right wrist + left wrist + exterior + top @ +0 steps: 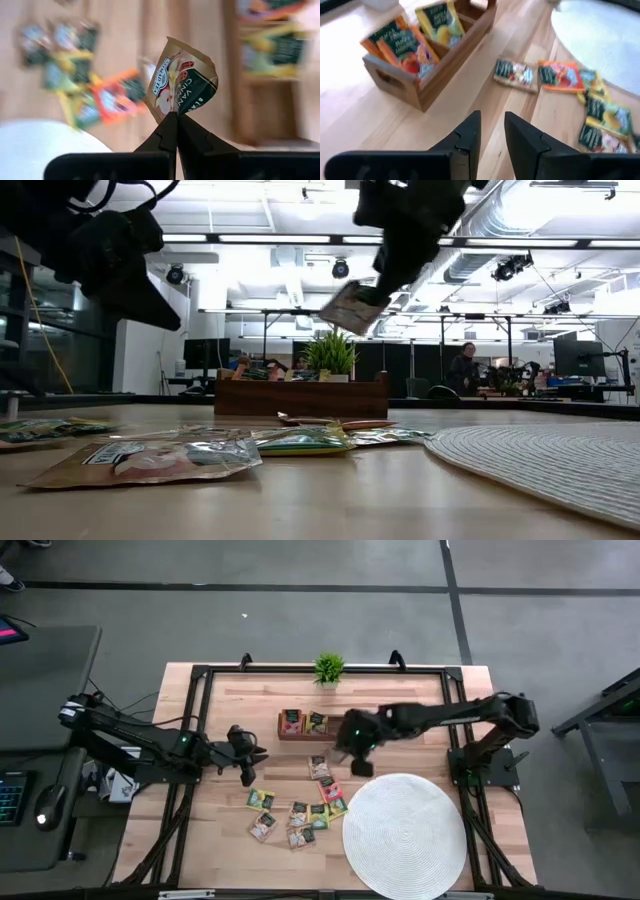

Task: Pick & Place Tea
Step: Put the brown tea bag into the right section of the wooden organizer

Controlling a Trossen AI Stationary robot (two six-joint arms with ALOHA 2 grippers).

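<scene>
Pinching one tea packet [182, 80] aloft, the right claw [176, 116] nears the wooden box [303, 726] — few packets boxed, most on the counter [220, 820]; left claw [492, 131] slightly spread, empty.

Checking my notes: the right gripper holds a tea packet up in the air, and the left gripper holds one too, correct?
Not quite. The right gripper does pinch a tea packet in the air, but the left gripper holds nothing; the left wrist view shows its fingers empty.

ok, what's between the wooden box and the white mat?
High view: the right gripper holding a tea packet, and below it two packets on the table; otherwise bare wood between box and mat.
</scene>
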